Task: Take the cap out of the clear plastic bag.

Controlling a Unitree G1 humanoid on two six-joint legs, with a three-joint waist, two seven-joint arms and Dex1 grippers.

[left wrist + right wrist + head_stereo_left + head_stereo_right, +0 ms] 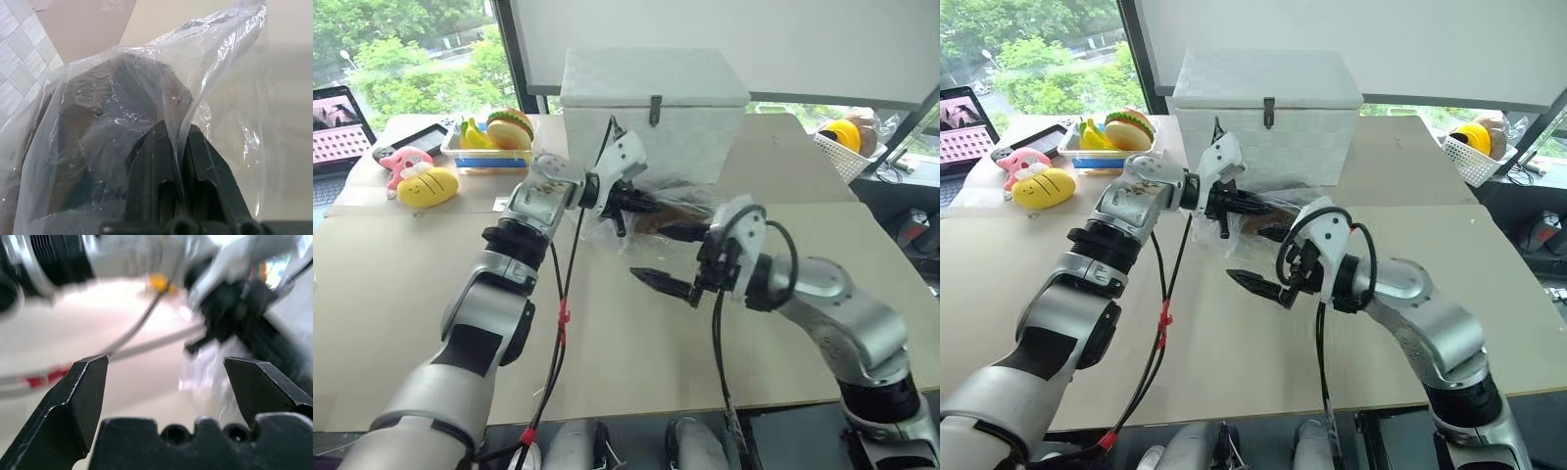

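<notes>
A: Two end effectors are in play. The left end effector [651,204] is pressed together on a fold of the clear plastic bag [215,63], holding it lifted off the counter [411,294] in front of the white box [651,108]. The right end effector [671,257] has its fingers spread wide and grips nothing.

B: Where is the cap [107,112]?

A: Inside the bag, just beyond the left end effector's tips, a dark brown mass behind the film. From the head view it sits between the two end effectors, just past the upper finger of the right one.

B: So what does the step need?

A: My judgement is that the right end effector has to find the bag's mouth and reach the cap itself. I cannot tell from here which edge of the bag is open. If it closes on film and fabric together, pulling will just drag the whole bag.

B: And the left side?

A: It looks best kept as an anchor, pinching film only. The fold it holds is thin and glossy, so a hard tug could slip it free.

B: Any other hazard?

A: The cap is soft, so it will likely bunch; a grip on its edge should draw it out more cleanly than one on its middle.
</notes>
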